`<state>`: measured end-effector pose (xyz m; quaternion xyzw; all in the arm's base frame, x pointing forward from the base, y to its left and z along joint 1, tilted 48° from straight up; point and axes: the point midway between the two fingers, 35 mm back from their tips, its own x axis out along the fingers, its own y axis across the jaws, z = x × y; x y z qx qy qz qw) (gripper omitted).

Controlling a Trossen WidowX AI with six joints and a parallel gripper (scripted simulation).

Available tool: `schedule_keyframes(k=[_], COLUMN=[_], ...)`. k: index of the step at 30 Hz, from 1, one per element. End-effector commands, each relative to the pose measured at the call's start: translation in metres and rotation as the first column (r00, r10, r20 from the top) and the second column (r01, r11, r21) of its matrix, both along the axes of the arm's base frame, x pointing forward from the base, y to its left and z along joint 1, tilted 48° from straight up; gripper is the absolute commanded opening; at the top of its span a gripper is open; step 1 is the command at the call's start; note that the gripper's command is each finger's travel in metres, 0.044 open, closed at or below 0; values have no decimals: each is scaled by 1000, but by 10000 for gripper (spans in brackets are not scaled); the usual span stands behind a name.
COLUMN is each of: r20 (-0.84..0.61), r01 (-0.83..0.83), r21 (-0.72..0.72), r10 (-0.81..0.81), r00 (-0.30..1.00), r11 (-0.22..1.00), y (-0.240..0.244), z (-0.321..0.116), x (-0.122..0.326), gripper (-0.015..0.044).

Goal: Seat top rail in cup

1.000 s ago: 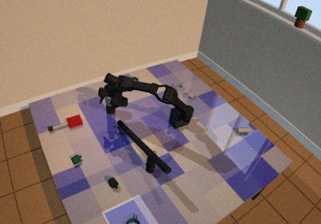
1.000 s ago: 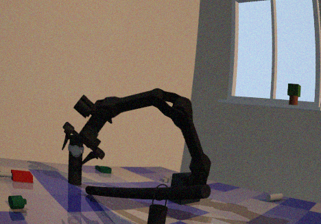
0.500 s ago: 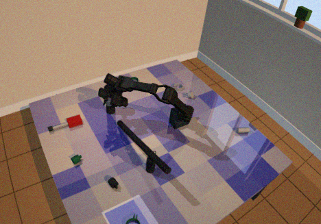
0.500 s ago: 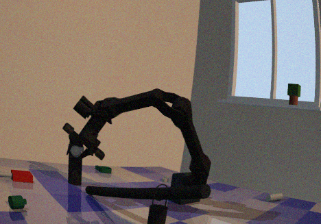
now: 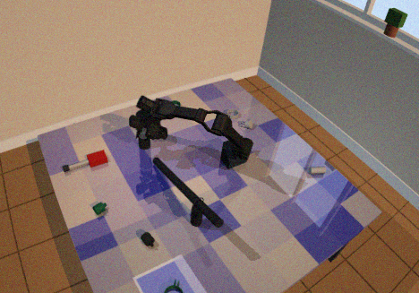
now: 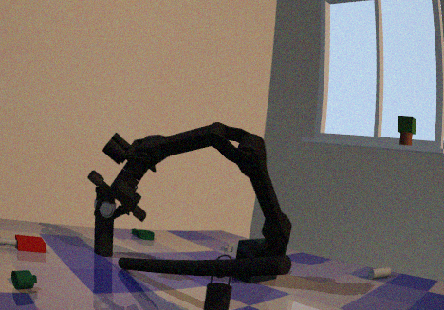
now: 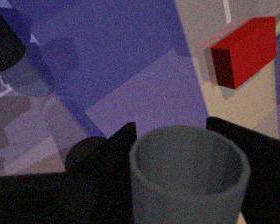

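The black rail (image 5: 176,185) (image 6: 171,266) passes through the loop cap (image 5: 200,199) (image 6: 224,258) on the small post (image 5: 196,215) (image 6: 218,298). Its end nearer the big post (image 5: 144,143) (image 6: 103,238) is free, lower than the cup and apart from it; part of the rail shows at the wrist view's upper left (image 7: 3,45). The grey rail-end cup (image 6: 107,209) (image 7: 188,182) is high on the big post, its empty mouth open in the wrist view. My gripper (image 5: 144,133) (image 6: 109,206) (image 7: 170,127) is shut on the cup, one finger each side. The brace band is hard to make out.
A red-headed tool (image 5: 97,159) (image 6: 30,244) (image 7: 246,52) lies left of the big post. Green fittings (image 5: 99,209) (image 6: 24,280), a black piece (image 5: 147,238) and a pale cylinder (image 5: 318,170) (image 6: 379,273) lie around. The window's reflection shows at the right.
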<state>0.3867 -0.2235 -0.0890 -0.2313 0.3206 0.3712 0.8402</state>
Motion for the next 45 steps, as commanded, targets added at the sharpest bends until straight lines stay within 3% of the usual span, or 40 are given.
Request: schedule_keyframes(k=[1,45], r20=[12,185], r01=[-17,-183], r21=[3,-30], r10=[17,185], r00=[1000,965], r11=[1000,983], y=[3,7], z=[-1,2], x=[-3,-25], gripper=[0,0])
